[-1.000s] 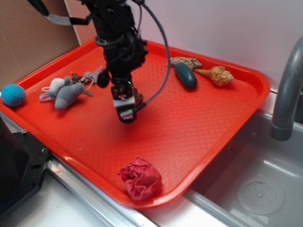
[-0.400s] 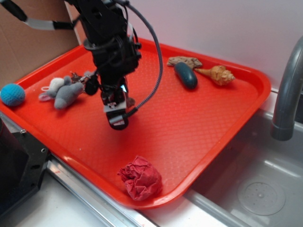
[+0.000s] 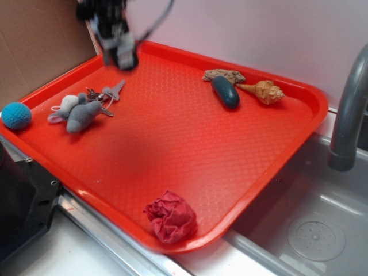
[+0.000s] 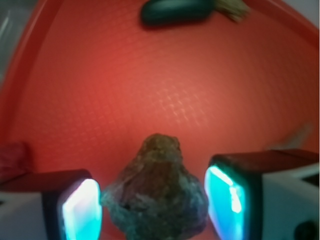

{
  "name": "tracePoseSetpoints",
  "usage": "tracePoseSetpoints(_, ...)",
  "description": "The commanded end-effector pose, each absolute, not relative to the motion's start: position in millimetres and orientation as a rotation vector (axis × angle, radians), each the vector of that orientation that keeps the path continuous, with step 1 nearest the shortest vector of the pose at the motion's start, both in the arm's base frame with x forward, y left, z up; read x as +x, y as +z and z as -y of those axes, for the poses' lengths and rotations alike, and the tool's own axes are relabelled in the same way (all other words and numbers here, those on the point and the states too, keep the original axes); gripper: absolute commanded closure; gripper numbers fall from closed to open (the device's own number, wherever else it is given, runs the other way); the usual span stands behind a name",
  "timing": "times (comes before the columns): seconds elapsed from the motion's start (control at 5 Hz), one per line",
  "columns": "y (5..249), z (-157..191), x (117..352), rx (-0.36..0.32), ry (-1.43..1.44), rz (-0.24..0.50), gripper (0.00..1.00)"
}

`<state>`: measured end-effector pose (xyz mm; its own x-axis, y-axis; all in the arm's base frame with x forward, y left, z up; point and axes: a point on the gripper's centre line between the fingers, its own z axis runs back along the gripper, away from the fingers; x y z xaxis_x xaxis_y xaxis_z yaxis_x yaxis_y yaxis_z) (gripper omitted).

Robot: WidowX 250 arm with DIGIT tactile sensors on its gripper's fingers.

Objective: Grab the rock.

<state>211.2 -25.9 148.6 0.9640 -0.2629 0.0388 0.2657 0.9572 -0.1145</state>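
Rough brown stone, the rock [image 4: 157, 192] sits between the two pads of your gripper [image 4: 156, 202], held high above the tray [image 3: 299, 123] near its far left corner; it looks hard, lumpy and fairly heavy, so keep squeezing its broad middle.

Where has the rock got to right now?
The rock sits between the two glowing fingers of the pincer, seen close up in the wrist view. In the exterior view the pincer is raised over the far left corner of the red tray.
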Motion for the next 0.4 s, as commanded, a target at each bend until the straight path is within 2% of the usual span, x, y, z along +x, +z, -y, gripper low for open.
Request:
tracePoseSetpoints(0.0,202.4,26.3,265.2,-0.029,0.005,0.054,1.00)
tracePoseSetpoints(0.2,198.3,24.1,264.3,-0.011,0.020,0.082,1.00)
